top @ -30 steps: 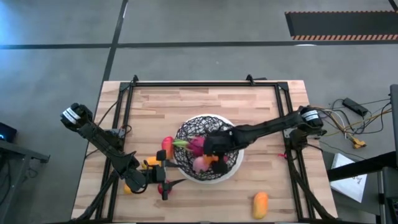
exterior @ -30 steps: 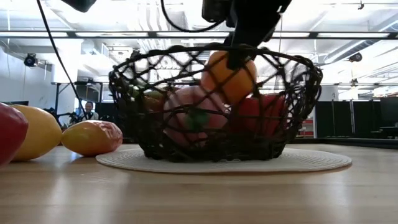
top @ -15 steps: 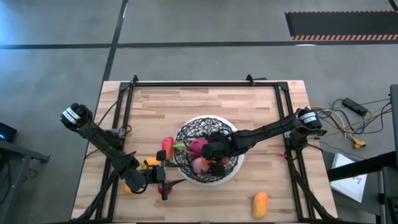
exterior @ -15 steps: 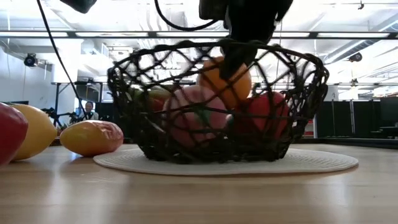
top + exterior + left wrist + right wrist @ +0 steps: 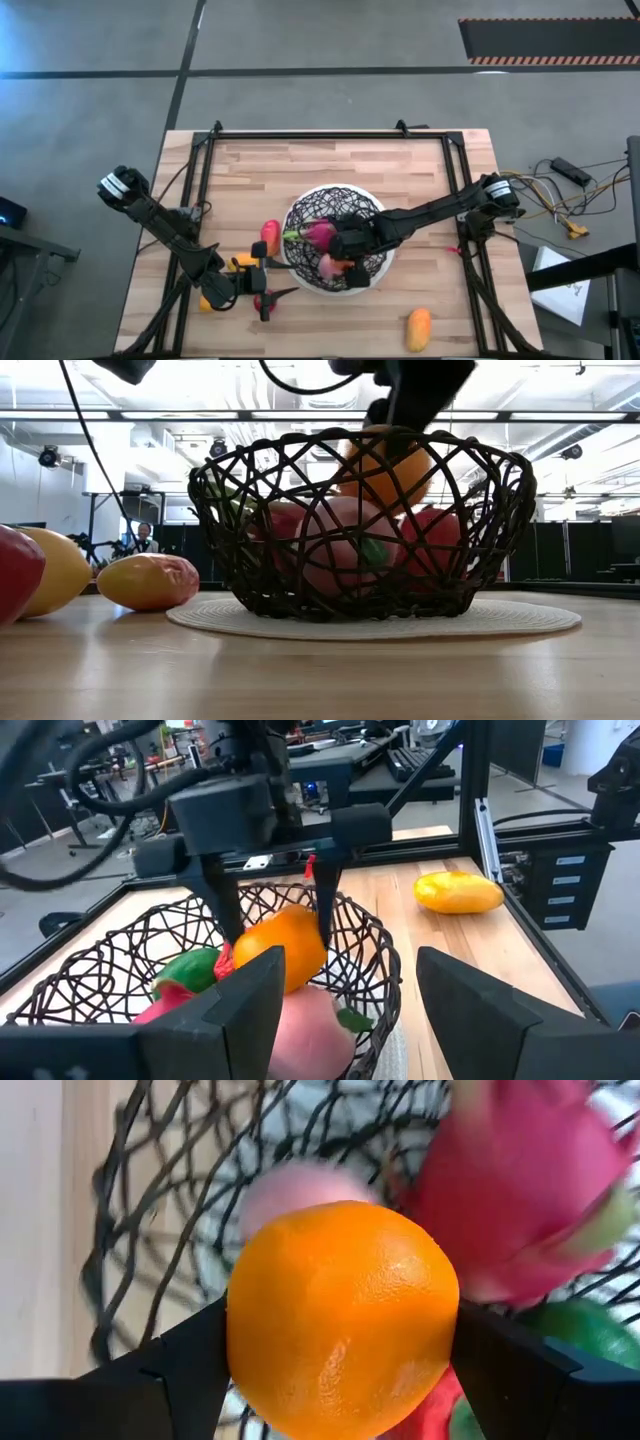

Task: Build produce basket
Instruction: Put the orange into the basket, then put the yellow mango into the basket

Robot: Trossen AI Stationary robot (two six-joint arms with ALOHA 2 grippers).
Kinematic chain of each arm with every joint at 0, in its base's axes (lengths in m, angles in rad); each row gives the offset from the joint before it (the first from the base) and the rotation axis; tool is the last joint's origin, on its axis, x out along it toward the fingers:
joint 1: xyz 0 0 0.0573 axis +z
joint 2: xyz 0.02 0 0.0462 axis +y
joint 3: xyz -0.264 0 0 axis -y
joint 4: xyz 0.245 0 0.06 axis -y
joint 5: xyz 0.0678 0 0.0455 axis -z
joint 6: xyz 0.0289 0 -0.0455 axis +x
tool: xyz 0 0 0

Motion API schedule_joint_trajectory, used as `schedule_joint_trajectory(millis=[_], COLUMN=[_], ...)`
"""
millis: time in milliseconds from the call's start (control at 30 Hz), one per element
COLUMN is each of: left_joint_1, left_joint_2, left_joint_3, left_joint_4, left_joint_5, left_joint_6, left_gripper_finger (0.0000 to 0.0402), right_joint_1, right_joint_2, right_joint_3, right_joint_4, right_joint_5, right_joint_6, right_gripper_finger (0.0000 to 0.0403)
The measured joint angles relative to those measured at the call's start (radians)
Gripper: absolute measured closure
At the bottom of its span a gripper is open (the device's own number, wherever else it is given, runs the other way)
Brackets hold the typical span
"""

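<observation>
The black wire basket (image 5: 310,208) stands on a white round mat at the table's middle. In it lie a pink dragon fruit (image 5: 318,235), a peach-pink piece (image 5: 340,545), a red piece (image 5: 435,540) and a green piece (image 5: 185,965). My right gripper (image 5: 350,248) is inside the basket, shut on an orange (image 5: 340,1315). My left gripper (image 5: 262,285) is open and empty, near the table's near-left, left of the basket. My right gripper pinches the orange between its two fingers, one on each opposite side (image 5: 300,925). The fingers (image 5: 225,910) come from above and point down. The orange (image 5: 385,465) sits at rim height above the other pieces; whether it rests on them I cannot tell.
A yellow-orange piece (image 5: 418,328) lies near the table's near-right edge. A red-orange piece (image 5: 268,235) lies just left of the basket. More yellow and orange pieces (image 5: 243,262) lie by my left arm. In the low view a mango-like piece (image 5: 150,580) lies left of the basket.
My right gripper has gone a little toward the table's near edge inside the basket, still shut on the orange. The basket has been jostled and has slid slightly toward the table's right edge.
</observation>
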Motion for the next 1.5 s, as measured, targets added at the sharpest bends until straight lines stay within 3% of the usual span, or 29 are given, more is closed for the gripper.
schedule_joint_trajectory(millis=[200, 633, 1000, 1267, 1367, 1500], left_joint_1=[0.0, 0.0, 0.0, 0.0, 0.0, 0.0], left_joint_2=[0.0, 0.0, 0.0, 0.0, 0.0, 0.0], left_joint_3=[-0.002, -0.003, -0.004, -0.004, -0.004, -0.004], left_joint_4=[0.0, 0.001, 0.001, 0.001, 0.001, 0.001], left_joint_5=[-0.001, -0.004, -0.003, -0.003, 0.001, 0.002], left_joint_6=[0.0, -0.001, -0.001, -0.001, -0.002, -0.002], left_gripper_finger=[0.019, 0.019, 0.019, 0.019, 0.019, 0.019], right_joint_1=[-0.002, -0.004, -0.004, -0.004, 0.001, 0.048], right_joint_2=[0.001, 0.073, 0.1, 0.04, 0.012, -0.042], right_joint_3=[0.0, -0.056, -0.055, -0.038, -0.034, -0.034], right_joint_4=[-0.068, -0.026, -0.016, -0.043, -0.064, -0.059], right_joint_5=[-0.014, -0.015, -0.013, -0.007, 0.037, 0.189], right_joint_6=[-0.012, -0.137, -0.186, -0.177, -0.176, -0.123], right_gripper_finger=[0.0096, 0.0096, 0.0038, 0.0033, 0.0033, 0.0033])
